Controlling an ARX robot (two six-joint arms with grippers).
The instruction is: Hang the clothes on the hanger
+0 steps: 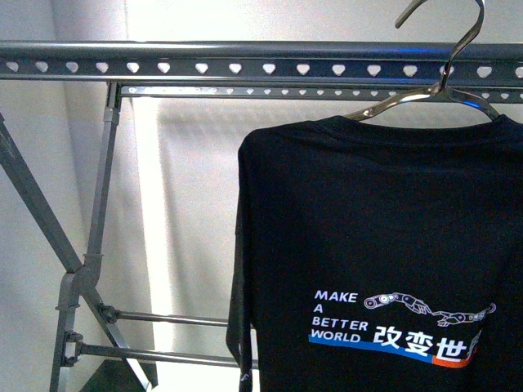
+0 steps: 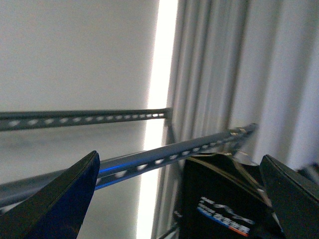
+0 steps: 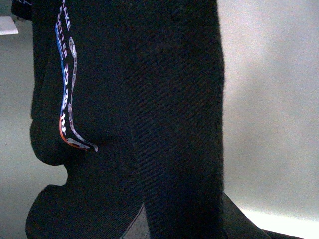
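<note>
- The T-shirt [image 1: 376,237] is already on a chrome wire hanger [image 1: 458,51]. It hangs to the right of the scene, just in front of the drying rack [image 1: 204,67], with the print facing me.
- The wire hanger's hook curves up above the rack's near top rail, and its neck crosses in front of that rail. As I judge it, the hook is not yet seated over the rail.
- My left gripper [image 2: 178,158] is spread wide, with its two dark fingers [image 2: 65,194] far apart and nothing between them. Past them I see the heart-punched rails and the shirt on the right.
- Black fabric fills my right wrist view close up, so I cannot tell how my right gripper's jaws stand or what they hold.
- Dressing the wire hanger looks finished.
- What is left: bring the hook down over the rail, check that it bears the weight, then let go.
</note>
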